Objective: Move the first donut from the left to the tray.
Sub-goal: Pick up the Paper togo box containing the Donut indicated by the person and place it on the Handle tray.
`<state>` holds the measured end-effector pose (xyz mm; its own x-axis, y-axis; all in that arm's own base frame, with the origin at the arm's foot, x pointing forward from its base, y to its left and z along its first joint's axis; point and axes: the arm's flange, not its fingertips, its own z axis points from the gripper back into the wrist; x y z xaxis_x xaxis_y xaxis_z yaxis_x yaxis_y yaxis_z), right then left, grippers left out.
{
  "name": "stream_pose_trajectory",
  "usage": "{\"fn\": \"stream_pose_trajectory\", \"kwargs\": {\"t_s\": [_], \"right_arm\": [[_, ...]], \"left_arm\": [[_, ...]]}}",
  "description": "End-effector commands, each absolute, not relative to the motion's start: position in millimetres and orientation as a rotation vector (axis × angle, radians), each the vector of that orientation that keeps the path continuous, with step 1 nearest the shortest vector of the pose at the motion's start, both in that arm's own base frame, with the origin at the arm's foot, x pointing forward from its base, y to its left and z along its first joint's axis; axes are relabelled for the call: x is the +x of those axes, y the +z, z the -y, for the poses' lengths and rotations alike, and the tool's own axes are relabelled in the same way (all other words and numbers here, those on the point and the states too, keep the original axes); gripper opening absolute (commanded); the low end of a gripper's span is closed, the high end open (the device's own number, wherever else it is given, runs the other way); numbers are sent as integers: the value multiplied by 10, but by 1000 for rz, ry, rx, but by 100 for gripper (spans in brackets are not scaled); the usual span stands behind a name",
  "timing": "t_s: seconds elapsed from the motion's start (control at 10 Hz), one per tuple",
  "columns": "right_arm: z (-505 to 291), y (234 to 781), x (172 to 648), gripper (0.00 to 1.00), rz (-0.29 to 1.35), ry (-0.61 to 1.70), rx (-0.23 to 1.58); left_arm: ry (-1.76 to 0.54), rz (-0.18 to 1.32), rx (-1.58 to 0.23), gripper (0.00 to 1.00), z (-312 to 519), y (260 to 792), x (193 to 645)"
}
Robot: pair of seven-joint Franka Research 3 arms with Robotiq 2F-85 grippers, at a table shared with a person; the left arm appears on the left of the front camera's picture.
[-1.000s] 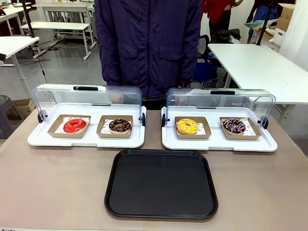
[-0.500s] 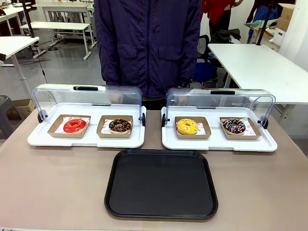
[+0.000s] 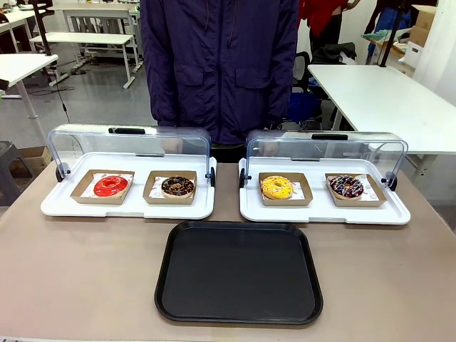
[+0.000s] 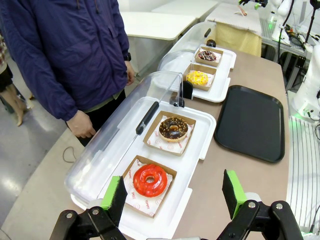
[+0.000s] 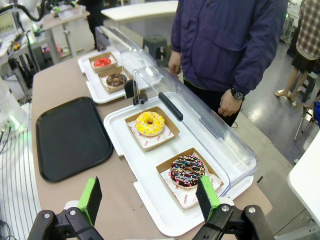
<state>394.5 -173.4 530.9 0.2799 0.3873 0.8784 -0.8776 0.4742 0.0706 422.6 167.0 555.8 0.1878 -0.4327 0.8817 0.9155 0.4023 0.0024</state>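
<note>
Person (image 3: 217,71), head beyond top edge

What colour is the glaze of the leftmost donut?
Glossy red; the donut shows best in the left wrist view.

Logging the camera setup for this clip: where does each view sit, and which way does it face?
Front view: fixed on the robot's side, facing across the black tray to the person standing opposite.
Left wrist view: on the left arm's wrist, looking over the open left gripper down at the red donut.
Right wrist view: on the right arm's wrist, looking over the open right gripper at the sprinkled donut.
Shared: all three show the black tray and the yellow donut.
</note>
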Motion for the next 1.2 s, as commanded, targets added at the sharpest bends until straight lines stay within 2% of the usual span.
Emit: {"fn": "stream_pose_trajectory", "kwargs": {"t_s": [0.0, 1.1], "right_arm": [[1733, 5311, 3967, 100, 964, 943, 637], [1733, 5311, 3967, 100, 964, 943, 637]], "left_arm": [[-1042, 973, -635, 100, -1673, 5558, 4234], [-1042, 973, -635, 100, -1673, 5558, 4234]]}}
